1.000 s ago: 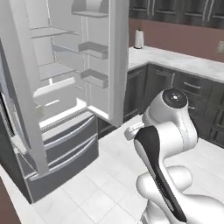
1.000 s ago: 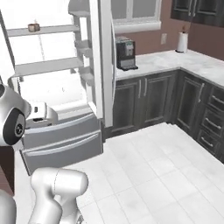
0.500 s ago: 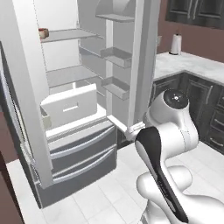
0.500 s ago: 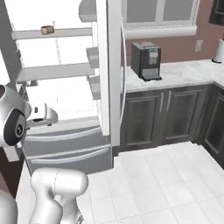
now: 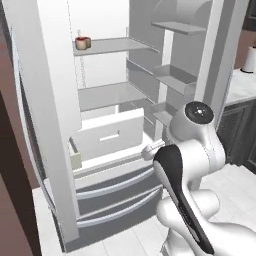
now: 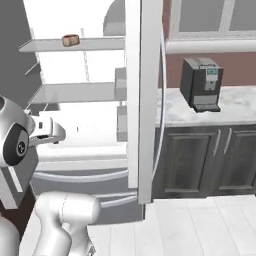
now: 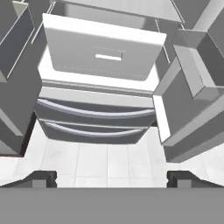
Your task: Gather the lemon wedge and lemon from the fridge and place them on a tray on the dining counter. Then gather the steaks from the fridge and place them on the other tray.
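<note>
Jaws (image 7: 111,177) stand spread wide with nothing between them, the two dark tips low in the hand view and aimed down at the fridge's lower drawers (image 7: 94,120) and the white floor in front.

What has changed for you is the viewpoint, not the kitchen: over the last second the base has swung and closed in, so the open fridge (image 5: 107,125) now sits square ahead of the arm, where before it lay off to one side with the dark cabinets and the surface beside them taking up more of the picture. The things themselves have not moved.

On the top shelf (image 5: 112,46) you can see a small reddish-brown item (image 5: 83,42), also in the right base view (image 6: 70,40); it is too small to say for sure whether it is steak or something else. You cannot make out a lemon or a lemon wedge from here. A pulled-out white drawer (image 5: 107,134) sits below the middle shelf.

You are in reach of the fridge, judging by this, but nothing is gathered yet; the next step is likely lifting the hand toward the shelves.
</note>
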You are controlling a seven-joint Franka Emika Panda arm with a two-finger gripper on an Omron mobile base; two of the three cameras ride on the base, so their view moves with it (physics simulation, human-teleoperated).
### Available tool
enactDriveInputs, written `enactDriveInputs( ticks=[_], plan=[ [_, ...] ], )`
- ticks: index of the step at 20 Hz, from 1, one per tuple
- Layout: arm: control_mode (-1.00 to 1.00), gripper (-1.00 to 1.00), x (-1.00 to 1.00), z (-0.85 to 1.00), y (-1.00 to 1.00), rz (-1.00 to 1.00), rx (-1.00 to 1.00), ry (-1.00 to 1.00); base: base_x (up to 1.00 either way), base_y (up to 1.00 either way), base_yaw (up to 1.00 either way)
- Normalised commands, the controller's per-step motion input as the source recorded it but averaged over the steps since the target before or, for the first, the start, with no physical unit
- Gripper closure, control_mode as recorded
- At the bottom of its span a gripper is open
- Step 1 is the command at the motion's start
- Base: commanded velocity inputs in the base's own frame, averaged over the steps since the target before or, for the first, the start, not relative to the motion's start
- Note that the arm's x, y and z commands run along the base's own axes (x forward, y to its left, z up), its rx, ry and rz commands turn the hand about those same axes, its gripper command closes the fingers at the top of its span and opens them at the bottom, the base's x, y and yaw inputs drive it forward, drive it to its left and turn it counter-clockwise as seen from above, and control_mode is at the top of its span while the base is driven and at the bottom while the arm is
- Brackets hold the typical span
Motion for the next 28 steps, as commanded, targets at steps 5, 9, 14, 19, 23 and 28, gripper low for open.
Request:
enactDriveInputs(
  ticks=[5, 9, 14, 19, 23, 28],
  plan=[
    [1.00, -1.00, 0.00, 0.00, 0.00, 0.00, 0.00, 0.00, 0.53, -0.34, 0.30],
    [1.00, -1.00, 0.00, 0.00, 0.00, 0.00, 0.00, 0.00, 0.56, -0.11, 0.15],
    [1.00, -1.00, 0.00, 0.00, 0.00, 0.00, 0.00, 0.00, 0.40, -0.09, 0.00],
    [1.00, -1.00, 0.00, 0.00, 0.00, 0.00, 0.00, 0.00, 0.57, -0.06, -0.06],
    [1.00, -1.00, 0.00, 0.00, 0.00, 0.00, 0.00, 0.00, 0.59, 0.00, -0.10],
    [1.00, -1.00, 0.00, 0.00, 0.00, 0.00, 0.00, 0.00, 0.58, 0.00, -0.11]
  ],
)
